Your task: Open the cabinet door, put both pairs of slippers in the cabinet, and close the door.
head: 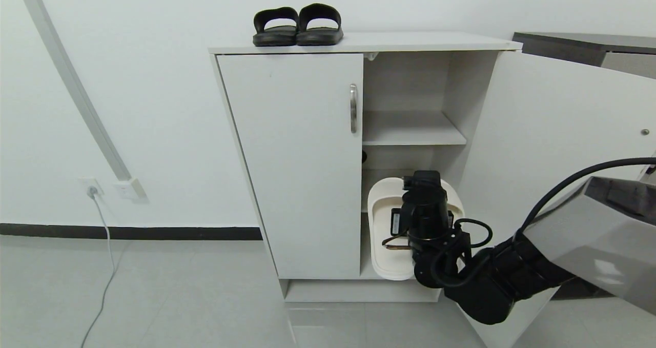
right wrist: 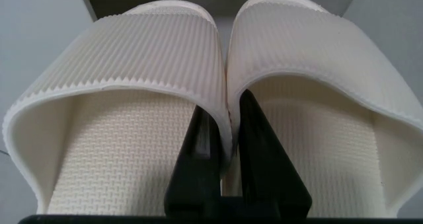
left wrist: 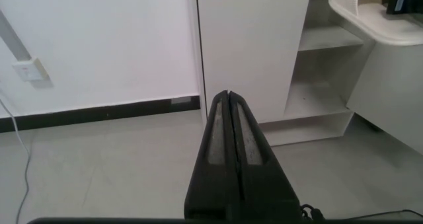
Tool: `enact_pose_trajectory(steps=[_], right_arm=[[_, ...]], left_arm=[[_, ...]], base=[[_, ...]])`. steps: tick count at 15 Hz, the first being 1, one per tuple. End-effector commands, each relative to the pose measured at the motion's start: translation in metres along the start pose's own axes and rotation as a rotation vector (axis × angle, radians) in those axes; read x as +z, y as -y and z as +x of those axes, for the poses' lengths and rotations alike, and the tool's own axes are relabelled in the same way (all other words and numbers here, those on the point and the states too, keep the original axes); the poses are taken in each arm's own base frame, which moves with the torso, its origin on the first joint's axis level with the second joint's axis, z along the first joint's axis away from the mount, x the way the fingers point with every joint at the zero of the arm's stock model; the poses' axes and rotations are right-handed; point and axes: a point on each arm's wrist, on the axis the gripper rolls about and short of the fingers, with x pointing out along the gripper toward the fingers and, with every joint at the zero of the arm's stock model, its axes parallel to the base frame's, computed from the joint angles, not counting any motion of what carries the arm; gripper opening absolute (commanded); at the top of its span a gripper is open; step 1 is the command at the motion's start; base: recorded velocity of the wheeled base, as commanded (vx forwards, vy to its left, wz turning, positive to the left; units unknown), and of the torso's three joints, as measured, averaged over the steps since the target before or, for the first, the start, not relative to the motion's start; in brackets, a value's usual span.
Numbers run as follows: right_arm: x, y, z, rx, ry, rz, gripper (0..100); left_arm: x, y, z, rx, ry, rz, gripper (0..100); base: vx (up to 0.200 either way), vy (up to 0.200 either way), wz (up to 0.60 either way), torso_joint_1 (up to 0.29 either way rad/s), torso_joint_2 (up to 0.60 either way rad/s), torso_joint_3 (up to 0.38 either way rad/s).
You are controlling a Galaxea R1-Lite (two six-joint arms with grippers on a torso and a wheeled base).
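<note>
A white cabinet (head: 287, 174) stands against the wall with its right door (head: 558, 143) swung open and its left door shut. A pair of black slippers (head: 298, 26) rests on the cabinet top. My right gripper (head: 410, 220) is at the opening of the lower compartment, shut on the inner straps of a pair of white slippers (head: 389, 225), one finger (right wrist: 198, 164) inside each slipper (right wrist: 125, 98). My left gripper (left wrist: 228, 112) is held out level in front of the cabinet, fingers pressed together and holding nothing.
A middle shelf (head: 410, 130) divides the open right half. A wall socket with a cable (head: 105, 245) is at the left, and a slanted wall conduit (head: 72, 81) above it. A grey cabinet (head: 589, 48) stands behind the open door. Tiled floor spreads in front.
</note>
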Motion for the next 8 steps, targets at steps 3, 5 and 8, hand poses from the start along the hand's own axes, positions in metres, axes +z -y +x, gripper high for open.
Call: enact_pose_trajectory(steps=[3, 5, 8], right_arm=[[-0.014, -0.001, 0.006, -0.009, -0.020, -0.020, 0], [-0.015, -0.001, 0.005, -0.008, -0.022, -0.024, 0], [-0.028, -0.006, 0.012, 0.000, -0.039, -0.045, 0]], left_arm=[[0.000, 0.000, 0.000, 0.000, -0.003, -0.002, 0], [0.000, 0.000, 0.000, 0.000, -0.004, -0.002, 0], [0.000, 0.000, 0.000, 0.000, -0.003, -0.002, 0]], base=[[0.000, -0.200, 0.00, 0.002, 0.00, 0.004], [0.000, -0.200, 0.00, 0.005, 0.00, 0.002], [0.000, 0.000, 0.00, 0.000, 0.00, 0.000]])
